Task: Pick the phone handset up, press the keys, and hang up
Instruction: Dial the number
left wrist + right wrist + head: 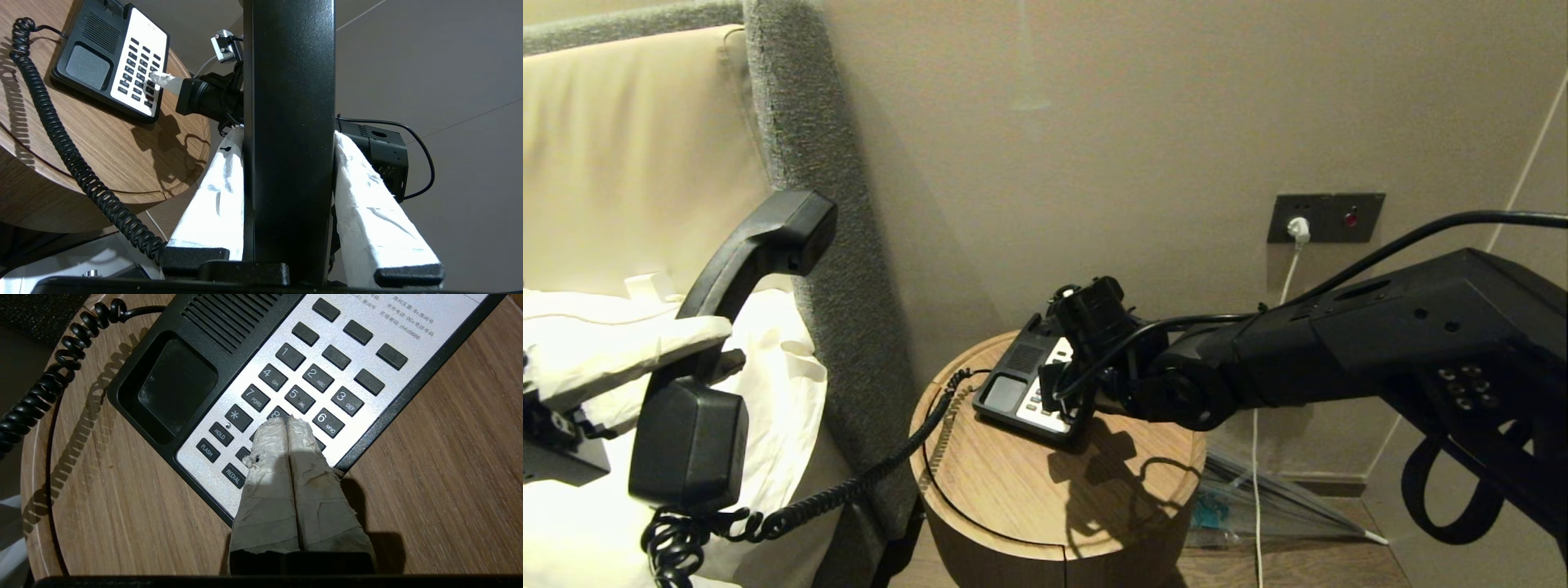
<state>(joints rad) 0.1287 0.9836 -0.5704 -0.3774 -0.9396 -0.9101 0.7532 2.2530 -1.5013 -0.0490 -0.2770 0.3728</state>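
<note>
Keys (314,379) legible beneath pressed-together jaws

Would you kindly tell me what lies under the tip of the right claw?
The shut right claw sits over the keys, just below the 5, half covering the 8. The keys further beneath its taped fingers are hidden, and contact cannot be confirmed.

We note matt black plastic on the phone handset (737,269) and its ribbed coiled cord (61,134). The keys (300,392) look dull black plastic in a smooth satin faceplate (253,400). The round surface (1005,482) shows grained wood. Rough, frayed white tape wraps the right claw (288,420) fingers.
</note>
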